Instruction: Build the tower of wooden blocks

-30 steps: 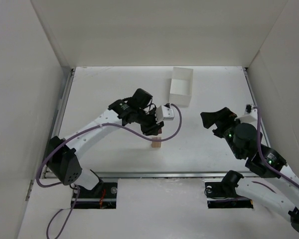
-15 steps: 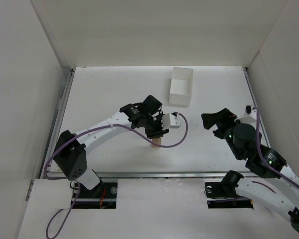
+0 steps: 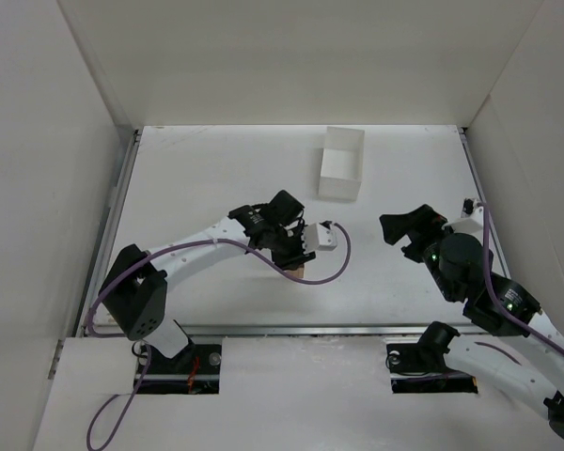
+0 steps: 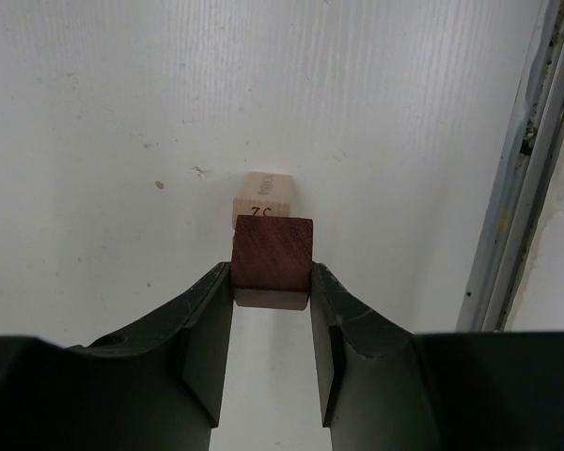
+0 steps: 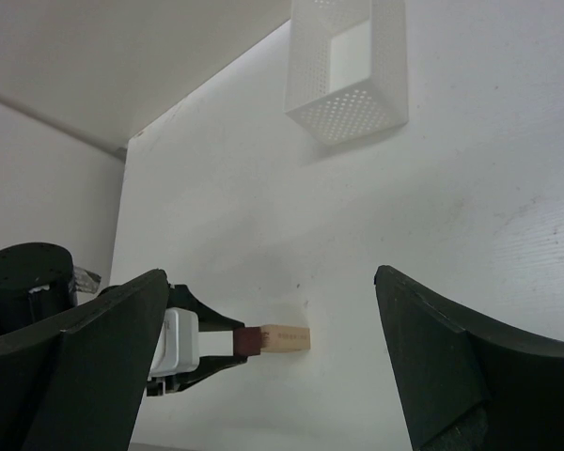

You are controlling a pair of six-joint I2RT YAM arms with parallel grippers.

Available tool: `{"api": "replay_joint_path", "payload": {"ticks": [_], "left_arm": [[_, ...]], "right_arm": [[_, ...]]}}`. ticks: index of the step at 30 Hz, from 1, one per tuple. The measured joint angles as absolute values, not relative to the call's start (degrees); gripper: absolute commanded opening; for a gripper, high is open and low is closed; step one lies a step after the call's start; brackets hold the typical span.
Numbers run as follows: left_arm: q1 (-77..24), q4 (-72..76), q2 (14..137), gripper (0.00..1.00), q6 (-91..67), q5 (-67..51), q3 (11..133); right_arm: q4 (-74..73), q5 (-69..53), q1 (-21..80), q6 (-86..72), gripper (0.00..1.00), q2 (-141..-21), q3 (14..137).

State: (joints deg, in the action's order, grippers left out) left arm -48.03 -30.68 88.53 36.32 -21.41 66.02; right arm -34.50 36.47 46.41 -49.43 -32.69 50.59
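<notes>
Two blocks matter here, and they sit nearest the front edge of the table [image 3: 197,188]: a dark reddish-brown block [image 4: 273,249], pinched by its sides between the jaws of the left gripper [image 4: 272,282], and a light tan block [image 4: 265,199] standing on the table directly beneath it. A second ago the tan one stood in plain sight from above, with the gripper back from it; since then the arm has swung in over it, so from overhead only a sliver of tan shows under the wrist. I take that to mean the carry is done and the placing is what is left. From the wrist the dark block looks roughly lined up over the tan one, perhaps slightly off to one side. From the other arm's camera the two read as edge to edge, but I cannot tell whether the dark one actually rests on it yet. If it lands square, the tower will be two high; the jaws would need to part gently, since blocks this small could easily be nudged over. Further back and well off to the right, the right gripper [image 3: 409,225] hangs with its jaws spread wide on nothing, and it has not stirred. Farthest away, near the back wall, stands the white box [image 3: 341,164], well apart from both arms.
</notes>
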Motion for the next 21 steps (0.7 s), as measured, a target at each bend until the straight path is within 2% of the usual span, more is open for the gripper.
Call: {"api": "replay_joint_path", "payload": {"ticks": [21], "left_arm": [[-49.8, -28.5, 88.5, 0.00, 34.0, -19.0, 66.0]], "right_arm": [[-35.7, 37.2, 46.4, -49.3, 0.98, -30.6, 50.5]]}}
